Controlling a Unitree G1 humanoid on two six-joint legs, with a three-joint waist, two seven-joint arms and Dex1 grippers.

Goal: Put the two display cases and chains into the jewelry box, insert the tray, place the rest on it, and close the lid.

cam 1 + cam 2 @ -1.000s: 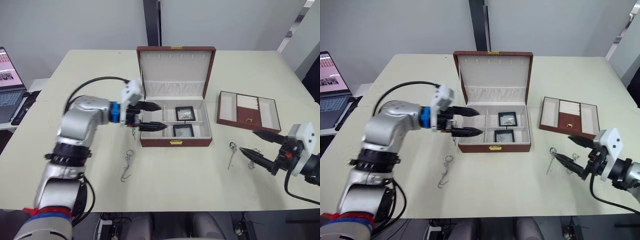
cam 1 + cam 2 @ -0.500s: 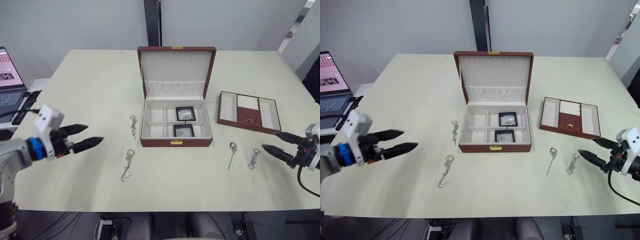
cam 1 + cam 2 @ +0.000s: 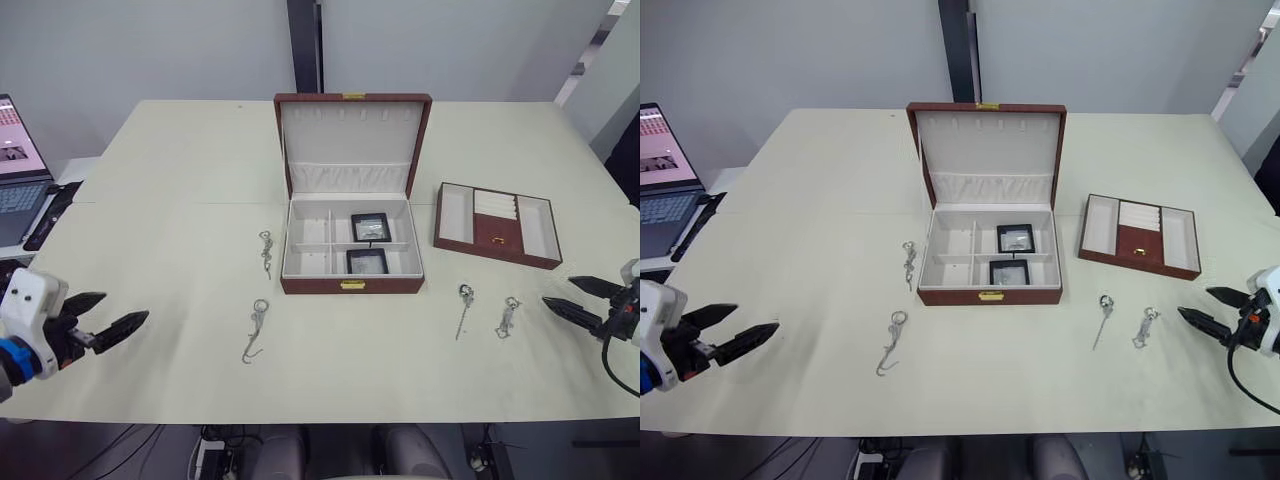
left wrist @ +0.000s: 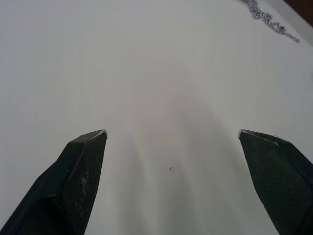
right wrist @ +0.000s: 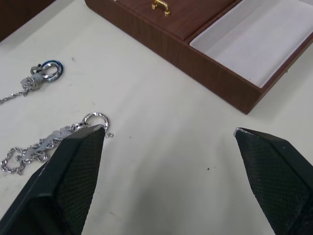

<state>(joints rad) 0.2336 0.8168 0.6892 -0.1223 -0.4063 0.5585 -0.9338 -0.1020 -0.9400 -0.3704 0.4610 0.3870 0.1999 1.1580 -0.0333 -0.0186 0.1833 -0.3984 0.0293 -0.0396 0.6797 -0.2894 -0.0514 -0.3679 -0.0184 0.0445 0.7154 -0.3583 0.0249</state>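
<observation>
Open brown jewelry box (image 3: 350,250) at table (image 3: 180,180) centre, white-lined, two black display cases (image 3: 368,243) inside; four silver chains (image 3: 254,330) and tray (image 3: 497,223) lie outside. Left gripper (image 3: 108,316) and right gripper (image 3: 572,300): fingers spread, empty.

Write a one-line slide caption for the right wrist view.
Open right gripper hovering over the table beside two chains and the brown tray.

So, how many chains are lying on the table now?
4. Two lie left of the jewelry box: one near its front-left corner, one nearer the table's front edge. Two lie right of it, in front of the tray: and.
</observation>
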